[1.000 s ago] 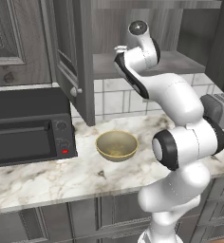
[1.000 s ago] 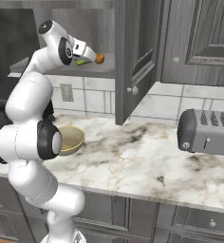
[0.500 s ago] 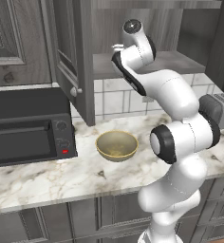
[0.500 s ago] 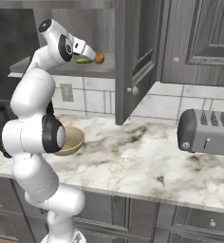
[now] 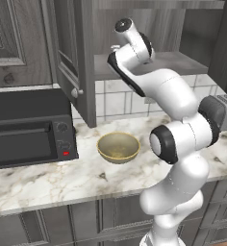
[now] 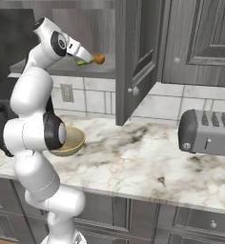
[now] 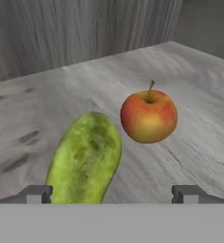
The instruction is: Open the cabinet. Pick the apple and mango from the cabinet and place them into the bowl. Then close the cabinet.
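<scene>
Mango (image 7: 84, 159) lies lengthwise toward gripper (image 7: 112, 193), beside apple (image 7: 148, 117).

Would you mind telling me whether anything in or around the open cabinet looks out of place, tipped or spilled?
Nothing stands out. The mango and apple rest intact on the cabinet shelf, slightly apart. The bowl sits upright on the counter.

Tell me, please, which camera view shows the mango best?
The hand view: the mango lies large and unblocked beside the apple on the cabinet shelf. The right base view shows a small green sliver; in the left base view the arm covers it.
</scene>
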Robot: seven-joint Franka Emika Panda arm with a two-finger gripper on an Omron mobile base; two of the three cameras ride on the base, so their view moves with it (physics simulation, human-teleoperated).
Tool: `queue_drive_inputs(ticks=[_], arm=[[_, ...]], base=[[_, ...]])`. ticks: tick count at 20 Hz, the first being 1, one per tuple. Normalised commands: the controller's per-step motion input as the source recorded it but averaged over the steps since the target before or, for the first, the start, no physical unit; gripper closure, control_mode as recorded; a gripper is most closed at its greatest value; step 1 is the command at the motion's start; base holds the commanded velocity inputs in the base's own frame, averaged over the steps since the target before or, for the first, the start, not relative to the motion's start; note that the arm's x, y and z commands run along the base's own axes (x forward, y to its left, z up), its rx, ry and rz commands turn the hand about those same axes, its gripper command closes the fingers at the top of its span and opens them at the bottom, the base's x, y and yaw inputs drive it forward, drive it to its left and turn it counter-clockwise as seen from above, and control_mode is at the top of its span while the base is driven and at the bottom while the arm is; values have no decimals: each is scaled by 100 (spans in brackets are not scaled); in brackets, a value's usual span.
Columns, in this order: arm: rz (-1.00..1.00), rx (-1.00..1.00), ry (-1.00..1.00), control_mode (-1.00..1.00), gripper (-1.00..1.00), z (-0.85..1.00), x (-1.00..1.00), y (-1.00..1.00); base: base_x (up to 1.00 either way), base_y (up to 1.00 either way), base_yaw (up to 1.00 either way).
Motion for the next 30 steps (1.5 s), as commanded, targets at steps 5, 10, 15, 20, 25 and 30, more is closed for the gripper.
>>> queue_drive_inputs(ticks=[5,10,15,20,25,30], arm=[[-9,0,-4,-100,-100,-50,40,0],[0,0,-12,-100,-100,-23,42,-9],[0,1,0,-100,-100,-9,29,-20],[0,2,0,-100,100,-7,0,-14],[-1,0,2,-100,100,-4,-17,-17],[0,0,-2,-100,100,0,-48,-1]], base=[[0,0,0],[0,0,0],[0,0,0],[0,0,0],[0,0,0],[0,0,0]])
